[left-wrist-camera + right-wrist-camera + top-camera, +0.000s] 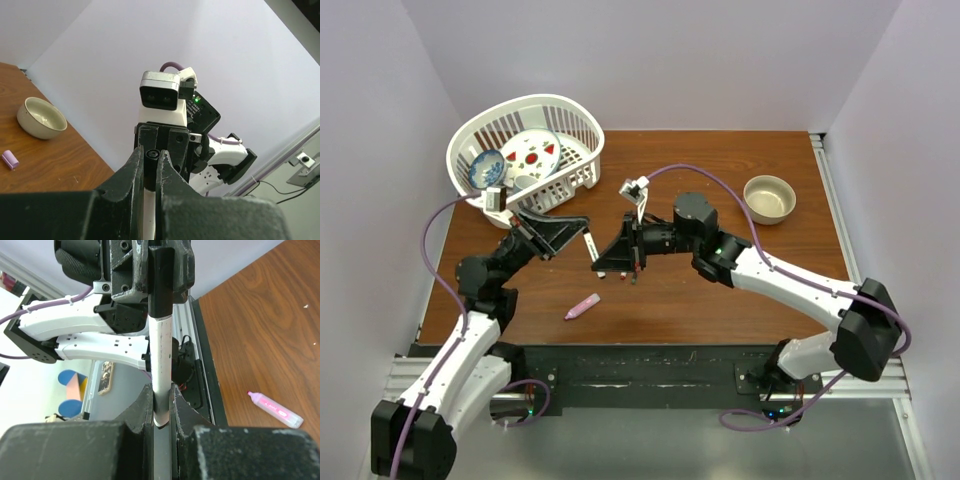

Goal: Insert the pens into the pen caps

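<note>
Right wrist view: capping step. Right gripper [162, 392] clamps white pen [162, 355]; left gripper [161, 270], frame top, clamps dark cap [161, 290]. Next: push coaxially home.

Surface finishes
Satin wood-grain worktop [720, 290]; smooth plastic pen [162, 365] and pen cap [161, 285]; scuffed matt black right claw [161, 396].
</note>
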Action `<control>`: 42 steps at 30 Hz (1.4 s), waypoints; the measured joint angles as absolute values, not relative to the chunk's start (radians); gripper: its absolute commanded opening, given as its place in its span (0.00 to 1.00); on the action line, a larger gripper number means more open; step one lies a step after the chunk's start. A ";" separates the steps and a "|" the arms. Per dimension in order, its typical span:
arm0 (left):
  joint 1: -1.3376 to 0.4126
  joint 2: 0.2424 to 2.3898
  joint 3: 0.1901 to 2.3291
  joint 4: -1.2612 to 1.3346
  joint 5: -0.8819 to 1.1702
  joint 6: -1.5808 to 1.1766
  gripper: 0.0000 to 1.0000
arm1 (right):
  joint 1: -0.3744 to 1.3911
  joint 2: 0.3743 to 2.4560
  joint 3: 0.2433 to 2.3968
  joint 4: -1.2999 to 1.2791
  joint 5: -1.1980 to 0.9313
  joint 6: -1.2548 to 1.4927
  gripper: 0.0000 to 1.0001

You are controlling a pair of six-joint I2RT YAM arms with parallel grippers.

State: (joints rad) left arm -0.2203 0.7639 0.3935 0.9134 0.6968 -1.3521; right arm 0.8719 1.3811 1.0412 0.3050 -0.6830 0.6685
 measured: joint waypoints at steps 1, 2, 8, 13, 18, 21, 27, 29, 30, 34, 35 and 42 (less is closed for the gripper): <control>-0.220 0.761 0.388 0.914 0.688 -1.353 0.00 | 0.872 1.389 1.055 0.289 -0.684 0.662 0.00; -0.220 0.755 0.380 0.912 0.675 -1.351 0.00 | 0.872 1.395 1.067 0.269 -0.684 0.649 0.00; -0.220 0.717 0.397 0.786 0.655 -1.256 0.00 | 0.856 1.408 1.127 0.146 -0.686 0.590 0.00; -0.217 0.731 0.383 0.822 0.637 -1.247 0.00 | 0.823 1.448 1.165 0.127 -0.745 0.583 0.00; -0.216 0.770 0.328 0.932 0.588 -1.314 0.00 | 0.814 1.504 1.196 0.128 -0.787 0.607 0.00; -0.216 0.780 0.339 0.921 0.569 -1.317 0.00 | 0.811 1.523 1.214 0.135 -0.794 0.625 0.00; -0.222 0.833 0.549 0.680 0.596 -1.183 0.00 | 0.782 1.498 1.230 0.162 -0.776 0.629 0.14; -0.236 0.877 0.655 0.570 0.625 -1.100 0.00 | 0.764 1.449 1.177 0.211 -0.739 0.626 0.26; -0.252 0.913 0.719 0.495 0.644 -1.056 0.00 | 0.757 1.415 1.142 0.226 -0.717 0.624 0.32; -0.294 1.060 0.907 0.241 0.712 -0.876 0.00 | 0.721 1.247 0.972 0.295 -0.631 0.629 0.56; -0.295 1.094 0.929 0.186 0.711 -0.840 0.00 | 0.715 1.201 0.926 0.307 -0.614 0.630 0.60; -0.297 1.338 0.970 -0.038 0.624 -0.673 0.00 | 0.714 0.971 0.756 0.160 -0.506 0.609 0.92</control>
State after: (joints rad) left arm -0.2974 1.3384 0.9699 -0.0380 0.6243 -0.6727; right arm 0.7139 0.9707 0.7559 0.1604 -0.5064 0.6094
